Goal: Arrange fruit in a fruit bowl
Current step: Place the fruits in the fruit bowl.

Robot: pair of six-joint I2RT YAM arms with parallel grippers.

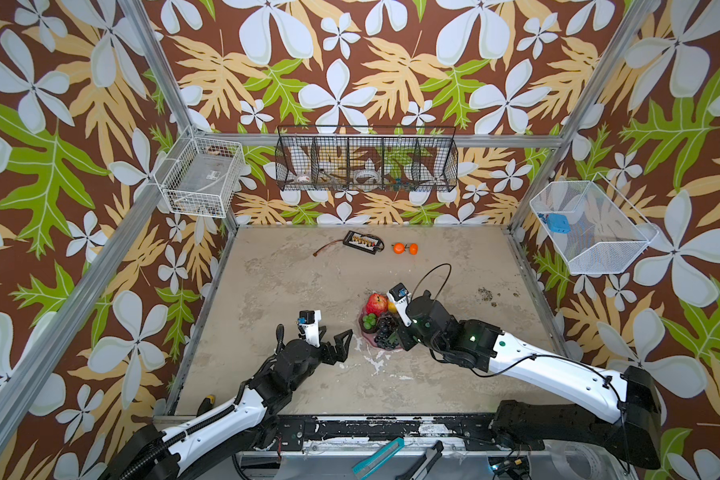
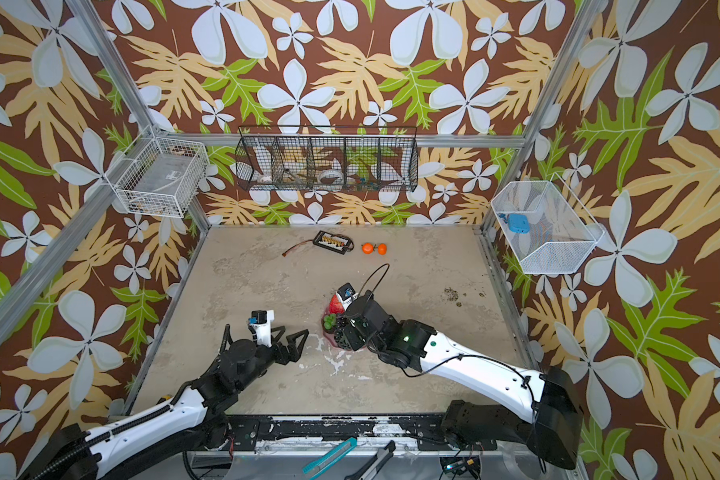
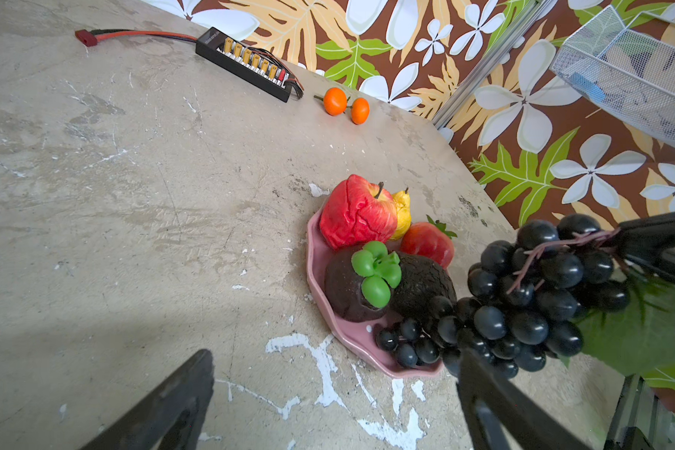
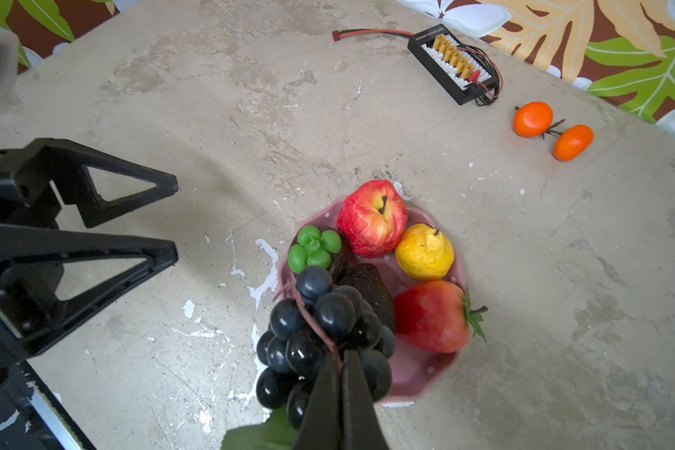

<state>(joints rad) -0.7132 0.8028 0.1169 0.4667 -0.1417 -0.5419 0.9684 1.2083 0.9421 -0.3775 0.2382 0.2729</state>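
- Two main ways to spoil it from here, both tied to the grapes (image 4: pixel 320 323)
- Could spill the bunch onto the table (image 4: pixel 250 117) if let go now: hanging across the front rim of the bowl (image 4: pixel 417 378), partly inside, partly beyond it; cannot tell how much rests on the dish
- Could shove the apple (image 4: pixel 371 218), lemon (image 4: pixel 424 252) or red leafy fruit (image 4: pixel 431 317) over the shallow edge by pushing the bunch in sideways; little free room left
- Also risky: right gripper (image 4: pixel 341 354) pinched fully together on the thin reddish stem alone, so a jerk might slip or tear it
- Left gripper (image 4: pixel 173 217) spread wide and holding nothing, near the bowl on its left-edge side; might clip the rim on a careless reach
- Bowl near the middle of the table, a little toward the front edge: pink, scalloped, white-dotted, shallow
- Already inside: creased red apple, yellow lemon, the red fruit, a dark round fruit with a green cap (image 4: pixel 314 247), a dark avocado (image 4: pixel 371 292)
- Grapes glossy black, loosely clustered, with a green leaf behind the gripper; likely floppy, prone to sag and roll
- Oranges (image 4: pixel 532 119) out by the far edge, just beside the gadget (image 4: pixel 454 64), well apart from the bowl
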